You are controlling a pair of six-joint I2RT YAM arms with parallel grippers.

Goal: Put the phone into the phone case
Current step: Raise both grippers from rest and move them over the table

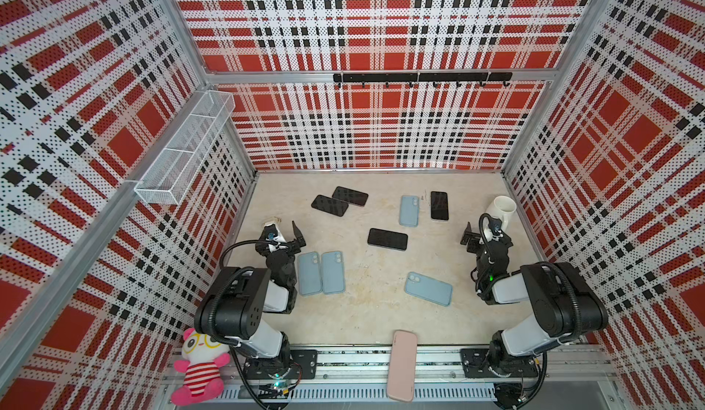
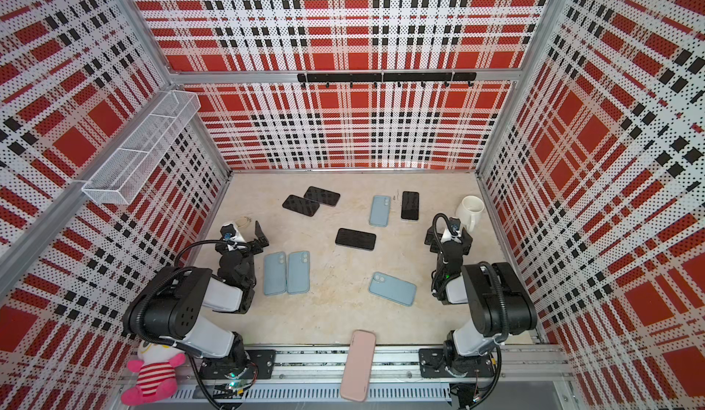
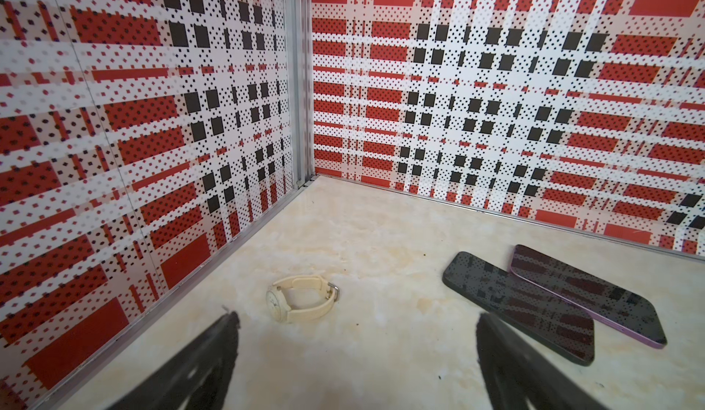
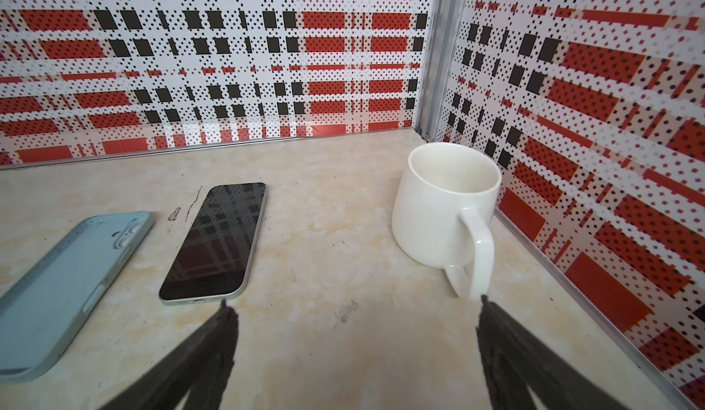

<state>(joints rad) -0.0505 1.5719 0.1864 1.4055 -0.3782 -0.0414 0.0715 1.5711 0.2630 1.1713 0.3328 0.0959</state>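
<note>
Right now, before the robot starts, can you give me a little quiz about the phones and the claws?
1. How many black phones lie on the table?
2. True or false: the left claw is holding a phone.
3. Which thing stands closest to the right claw? A: white mug. B: plush toy. C: wristwatch.

Key
1. Four; two of them overlap near the back.
2. False. It is open and empty.
3. A.
</note>
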